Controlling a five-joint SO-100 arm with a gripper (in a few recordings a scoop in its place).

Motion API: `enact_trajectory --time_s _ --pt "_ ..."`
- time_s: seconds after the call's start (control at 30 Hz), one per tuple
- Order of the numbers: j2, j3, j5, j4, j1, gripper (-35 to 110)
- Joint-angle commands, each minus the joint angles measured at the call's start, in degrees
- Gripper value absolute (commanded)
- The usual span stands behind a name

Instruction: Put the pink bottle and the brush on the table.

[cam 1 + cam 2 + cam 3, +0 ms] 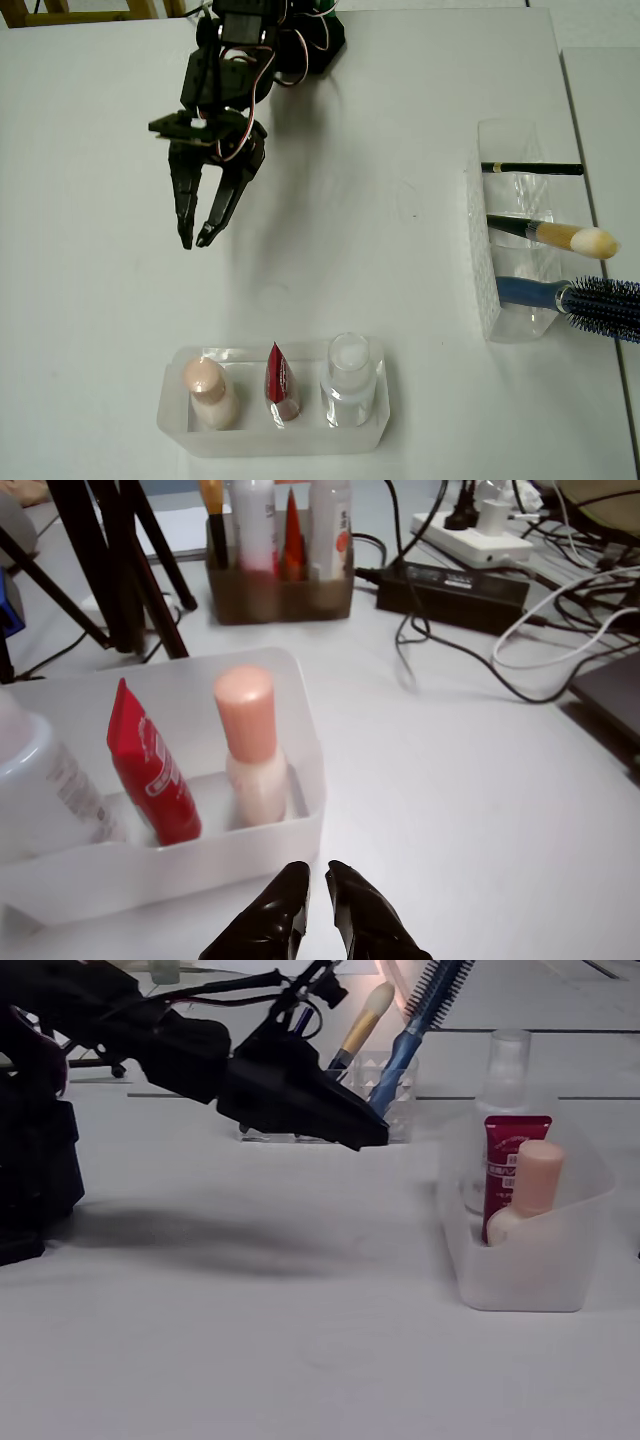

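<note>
The pink bottle [208,390] [250,740] [535,1185] stands upright at one end of a translucent tray [275,442] [250,855]. Across the white table [350,250], a clear holder [505,310] carries the brush [560,236] [365,1015], which leans with its cream tip out over the rim. My black gripper [194,241] [317,878] [378,1140] hovers above the table, short of the tray. It points toward the pink bottle without touching it. Its jaws are shut with just a thin slit and hold nothing.
A red tube [282,382] [150,770] and a clear white-capped bottle [350,375] [40,790] share the tray. A blue hairbrush [600,305] and a thin black pencil [530,168] sit in the holder. Cables and a power brick [450,585] lie beyond the tray.
</note>
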Motion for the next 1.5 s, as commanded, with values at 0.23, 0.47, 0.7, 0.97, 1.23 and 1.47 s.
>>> enact_trajectory --time_s 0.23,0.47,0.7,0.97,1.23,1.47 --pt "-8.79 -9.76 -1.49 -5.10 -0.26 12" --pt "-15.73 -16.17 -1.58 -5.45 -0.26 18" --pt "-21.09 -21.45 -1.58 -5.45 -0.26 26" --pt "-27.42 -27.69 -1.58 -5.54 -0.09 30" --pt "-32.96 -32.78 -2.46 -5.54 0.00 36" --pt "-38.14 -38.32 -3.08 -5.54 0.00 37"
